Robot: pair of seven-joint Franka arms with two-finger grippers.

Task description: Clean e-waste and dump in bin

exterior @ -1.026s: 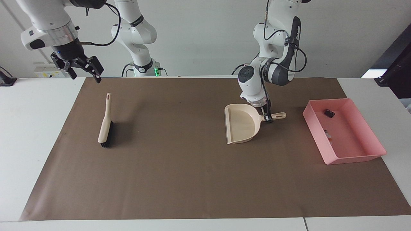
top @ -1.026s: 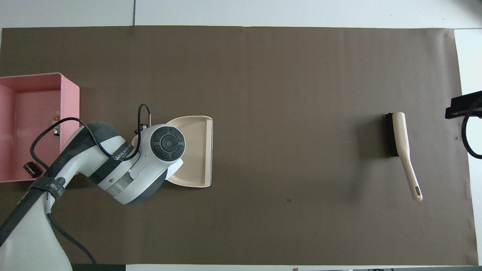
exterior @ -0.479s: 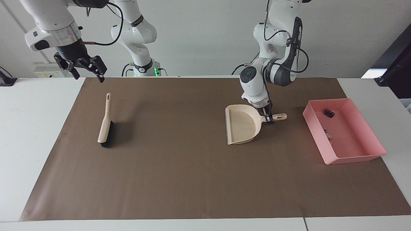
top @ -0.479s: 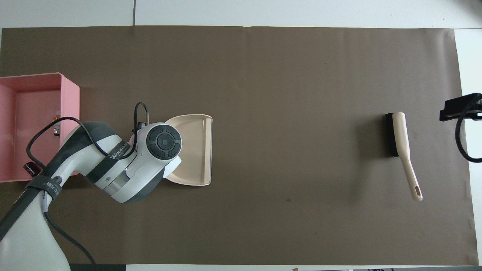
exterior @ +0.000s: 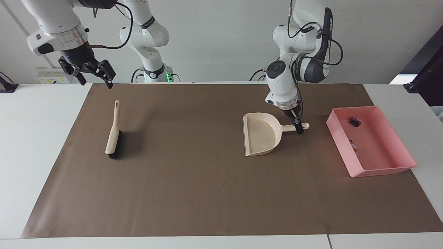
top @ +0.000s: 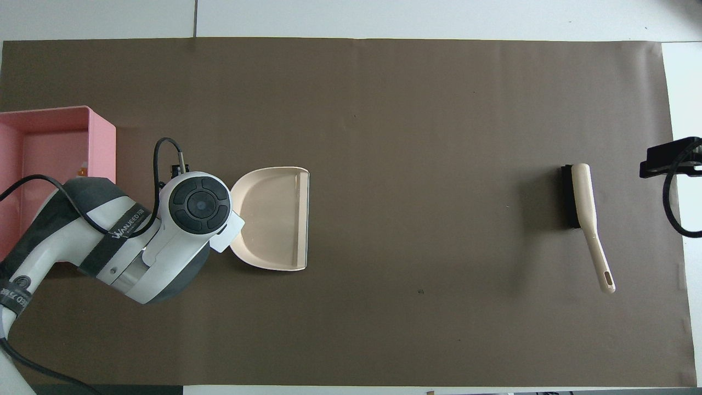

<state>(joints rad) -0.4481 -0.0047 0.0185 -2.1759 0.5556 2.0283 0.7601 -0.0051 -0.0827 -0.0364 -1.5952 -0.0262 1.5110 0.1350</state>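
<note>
Left gripper [exterior: 299,127] first: I'm hanging it right at the tip end of the handle of the beige plastic dustpan [exterior: 260,135], and honestly I can't tell whether it's open or shut on that handle. The dustpan is lying flat, mouth pointing toward the right arm's end of the table.

My right gripper [exterior: 92,76] is waiting up in the air with its jaws spread wide and nothing in them. It's hovering over the edge of the mat at the right arm's end.

The shallow pink plastic bin [exterior: 387,169] is sitting beside the dustpan's handle, at the left arm's end of the table. The e-waste is lying inside it. A small black piece [exterior: 354,121] is resting in the corner nearest me, and a tiny white cylinder with orange marks [exterior: 353,145] is lying against one long wall. They're too small for me to read any label.

The beige-handled brush with black bristles [exterior: 113,133] is lying well apart from all that, toward the right arm's end.

Everything is resting on a big brown paper mat [exterior: 193,186] covering most of a white table [exterior: 34,138]. A plain white wall [exterior: 214,38] is standing at my back.

The only writing is on the black strap [top: 127,230] around my left arm. It's looking like "WANJEED", and the rest is unreadable.
</note>
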